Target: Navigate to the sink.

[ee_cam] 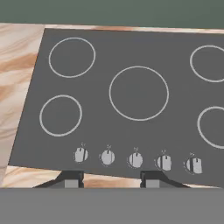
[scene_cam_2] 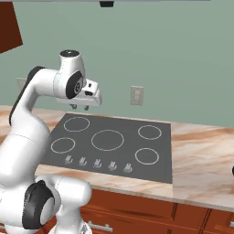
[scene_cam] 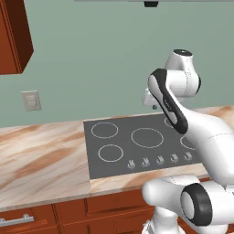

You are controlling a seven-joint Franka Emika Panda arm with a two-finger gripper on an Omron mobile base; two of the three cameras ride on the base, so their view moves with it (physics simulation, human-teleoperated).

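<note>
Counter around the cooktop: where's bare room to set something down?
Left of the cooktop, a wide bare stretch of marble counter runs back to the wall. Right of it, another bare stretch. The front strip below the knobs is narrow. The gripper hangs over the cooktop's front.

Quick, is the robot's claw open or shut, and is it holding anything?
Gripper: open, holding nothing, above the flat dark-grey cooktop.
</note>
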